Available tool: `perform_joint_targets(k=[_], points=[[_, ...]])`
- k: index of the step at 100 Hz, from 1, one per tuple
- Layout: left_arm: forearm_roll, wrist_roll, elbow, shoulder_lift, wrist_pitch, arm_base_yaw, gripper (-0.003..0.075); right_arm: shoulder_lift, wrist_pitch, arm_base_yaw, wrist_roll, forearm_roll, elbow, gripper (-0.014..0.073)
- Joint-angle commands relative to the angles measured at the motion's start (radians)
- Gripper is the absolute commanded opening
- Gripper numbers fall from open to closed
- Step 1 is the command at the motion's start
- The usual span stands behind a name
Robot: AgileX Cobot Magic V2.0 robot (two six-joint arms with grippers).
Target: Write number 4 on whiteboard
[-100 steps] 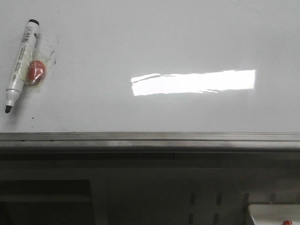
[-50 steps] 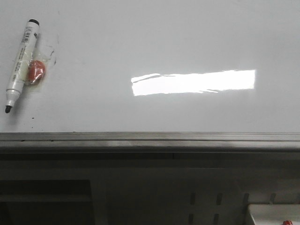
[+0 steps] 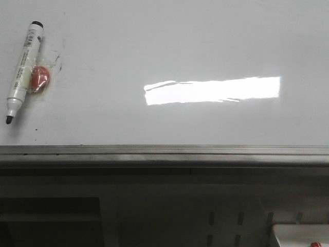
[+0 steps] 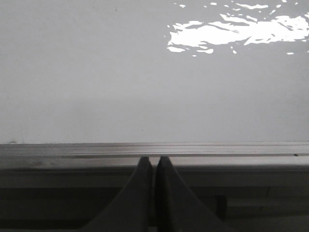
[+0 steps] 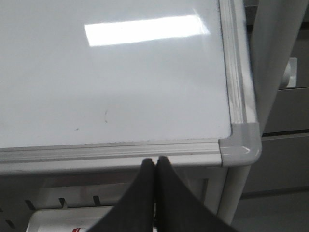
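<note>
Whiteboard (image 3: pixel 169 46) lies flat, bare of any written 4. Uncapped marker (image 3: pixel 21 72) rests at its far left, an orange lump (image 3: pixel 38 78) touching it. Left gripper (image 4: pixel 154 166) and right gripper (image 5: pixel 154 166): fingers pressed together, empty, at the near edge.

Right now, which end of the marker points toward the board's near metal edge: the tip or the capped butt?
The tip. The marker lies on the whiteboard with its uncapped black writing tip nearest the metal edge strip; the black butt end points away.
</note>
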Motion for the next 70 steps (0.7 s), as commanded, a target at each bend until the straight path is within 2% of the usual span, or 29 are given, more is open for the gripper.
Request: perform_joint_targets(k=[1,23,39,63,70], points=[[0.061,0.001,0.034,-0.024,-0.073,0.003,-0.0020,-0.016,-0.055,-0.005,0.000,-0.016,0.024,-0.0064],[0.079,0.001,0.034,-0.024,-0.089,0.003,-0.0020,-0.016,-0.221,-0.005,0.000,-0.016,0.024,-0.0064],[0.079,0.001,0.034,-0.024,-0.106,0.003,-0.0020,-0.016,-0.242,-0.005,0.000,-0.016,0.024,-0.0064],[0.048,-0.008,0.034,-0.024,-0.241,0.003,-0.0020,-0.016,-0.262,-0.005,0.000,-0.016,0.024,-0.0064],[0.016,-0.019,0.027,-0.022,-0.247,0.003,-0.0020,-0.006,-0.262,-0.005,0.000,0.072,0.022,-0.0064]])
